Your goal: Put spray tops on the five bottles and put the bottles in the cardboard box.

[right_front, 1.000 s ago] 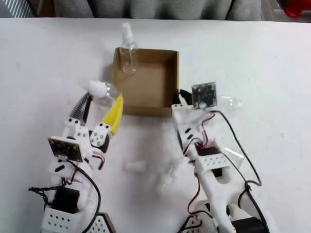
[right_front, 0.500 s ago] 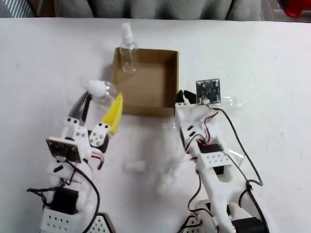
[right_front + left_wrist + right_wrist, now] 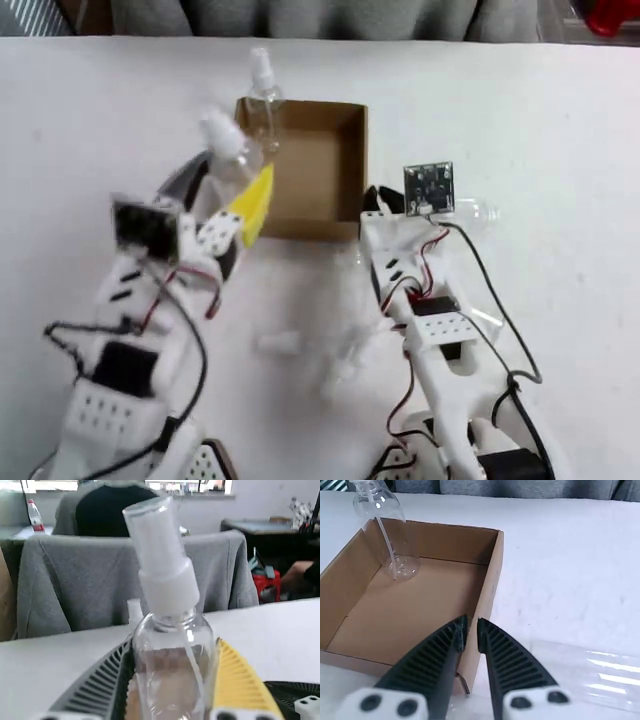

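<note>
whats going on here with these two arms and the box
The left gripper holds a clear bottle with its spray top on, at the left edge of the cardboard box. A capped bottle already leans in the box's far left corner. The right gripper sits at the box's near right corner, jaws close together and holding nothing. On the table, three more clear bottles lie by that arm, and loose spray tops lie between the arms.

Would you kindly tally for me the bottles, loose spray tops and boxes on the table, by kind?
Bottles: 5, namely the boxed bottle, the held bottle in the left gripper, and the three lying bottles
Loose spray tops: 2, it seems
Cardboard box: 1
Total: 8
</note>
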{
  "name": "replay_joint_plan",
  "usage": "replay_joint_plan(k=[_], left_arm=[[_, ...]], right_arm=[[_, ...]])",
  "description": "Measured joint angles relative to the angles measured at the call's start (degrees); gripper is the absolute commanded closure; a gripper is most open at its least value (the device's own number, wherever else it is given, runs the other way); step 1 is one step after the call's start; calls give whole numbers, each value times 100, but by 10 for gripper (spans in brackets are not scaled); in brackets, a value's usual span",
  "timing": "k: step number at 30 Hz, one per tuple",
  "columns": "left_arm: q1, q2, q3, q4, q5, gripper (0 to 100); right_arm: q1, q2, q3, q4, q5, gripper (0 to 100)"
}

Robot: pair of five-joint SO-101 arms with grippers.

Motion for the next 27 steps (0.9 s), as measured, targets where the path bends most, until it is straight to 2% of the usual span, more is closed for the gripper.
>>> replay_joint_plan(k=[16,21,27], left_arm=[[18,4167,-105,-3675,0,979],[18,4905,-114,-4273,0,979],[-290,5468,-677,-4413,0,979]], right_arm=[[0,0,0,0,0,983],[0,0,0,0,0,983],[0,0,0,0,0,983]])
